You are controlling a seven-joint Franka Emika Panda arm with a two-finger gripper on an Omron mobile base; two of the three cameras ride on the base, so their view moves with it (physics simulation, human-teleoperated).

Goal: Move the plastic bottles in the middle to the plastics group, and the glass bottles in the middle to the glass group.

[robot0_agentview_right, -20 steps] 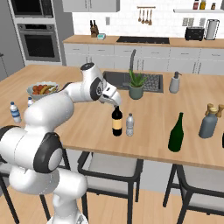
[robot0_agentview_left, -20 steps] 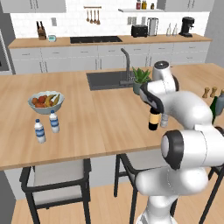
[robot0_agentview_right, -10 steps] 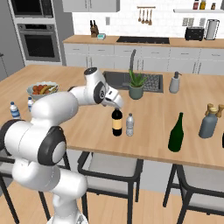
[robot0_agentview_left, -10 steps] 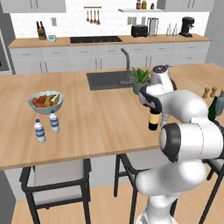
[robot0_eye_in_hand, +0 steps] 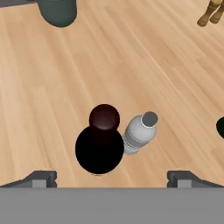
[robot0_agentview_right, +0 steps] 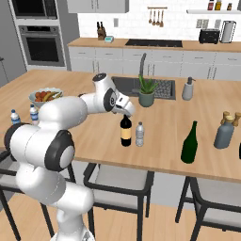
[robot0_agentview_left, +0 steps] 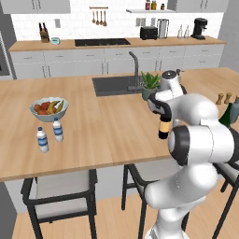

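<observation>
The near-black wine bottle with a tan label (robot0_agentview_right: pixel 125 132) (robot0_agentview_left: pixel 164 129) stands in the middle of the island counter. A small clear unlabelled plastic bottle (robot0_agentview_right: pixel 140 134) (robot0_eye_in_hand: pixel 140 132) stands right beside it. My gripper (robot0_agentview_right: pixel 124 113) (robot0_agentview_left: pixel 161 110) hangs open just above the dark bottle's neck; in the hand view its cap (robot0_eye_in_hand: pixel 104 117) lies between the wide-apart fingertips (robot0_eye_in_hand: pixel 41 177). The dark green wine bottle (robot0_agentview_right: pixel 190 142) stands further right, with the grey-blue bottle (robot0_agentview_right: pixel 224 133) beyond it. Two blue-labelled water bottles (robot0_agentview_left: pixel 42 140) (robot0_agentview_left: pixel 57 130) stand at the far left.
A fruit bowl (robot0_agentview_left: pixel 49 108) sits behind the water bottles. A potted plant (robot0_agentview_right: pixel 147 92) and the sink (robot0_agentview_left: pixel 116 85) lie behind the middle bottles. A grey soap dispenser (robot0_agentview_right: pixel 188 89) and two brown shakers (robot0_agentview_right: pixel 227 116) stand at the right. Stools are tucked under the counter's front edge.
The hand has eased slightly lower over the near-black bottle and the arm's elbow has shifted. The jaws stay wide open; no bottle has moved.
</observation>
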